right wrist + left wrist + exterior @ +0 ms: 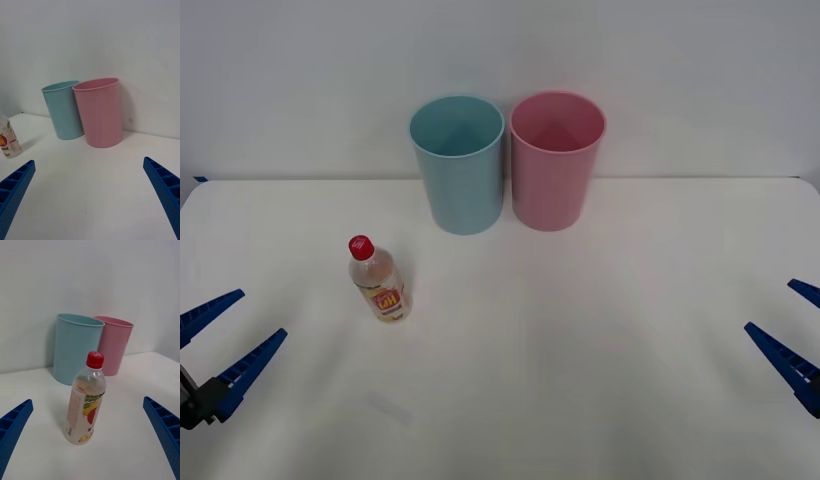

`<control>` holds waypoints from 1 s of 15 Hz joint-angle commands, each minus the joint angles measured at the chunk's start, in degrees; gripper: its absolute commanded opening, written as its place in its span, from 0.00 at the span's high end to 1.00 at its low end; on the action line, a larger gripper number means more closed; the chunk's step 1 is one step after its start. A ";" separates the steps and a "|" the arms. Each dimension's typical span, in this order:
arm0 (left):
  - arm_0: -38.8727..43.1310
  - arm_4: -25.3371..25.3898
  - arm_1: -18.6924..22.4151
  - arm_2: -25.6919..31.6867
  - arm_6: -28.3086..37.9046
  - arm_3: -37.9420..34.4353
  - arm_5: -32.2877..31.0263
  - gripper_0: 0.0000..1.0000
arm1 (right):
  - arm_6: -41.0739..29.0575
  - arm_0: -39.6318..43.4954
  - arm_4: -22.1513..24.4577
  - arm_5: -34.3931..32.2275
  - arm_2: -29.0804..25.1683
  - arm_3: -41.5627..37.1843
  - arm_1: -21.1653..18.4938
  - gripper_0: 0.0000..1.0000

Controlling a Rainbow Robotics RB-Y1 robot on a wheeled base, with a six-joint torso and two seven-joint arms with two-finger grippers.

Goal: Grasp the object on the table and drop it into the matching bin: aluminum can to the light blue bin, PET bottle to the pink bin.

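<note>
A small clear PET bottle (378, 280) with a red cap and an orange-and-white label stands upright on the white table (580, 330), left of centre; the left wrist view has the bottle (85, 405) straight ahead. The light blue bin (458, 163) and the pink bin (556, 158) stand side by side at the back, close together. My left gripper (228, 330) hovers open at the table's left edge, well short of the bottle. At the right edge my right gripper (792, 325) is open too, holding nothing.
A plain white wall rises right behind the two bins. Bare tabletop lies between the bottle and the bins and across the whole right half. In the right wrist view the pink bin (99, 112) is ahead and the bottle (8, 138) sits off to one side.
</note>
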 commanded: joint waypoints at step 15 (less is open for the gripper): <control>1.75 -3.30 0.01 -12.94 -8.87 0.89 20.80 0.00 | 0.00 0.00 0.00 0.00 0.00 0.00 0.00 0.00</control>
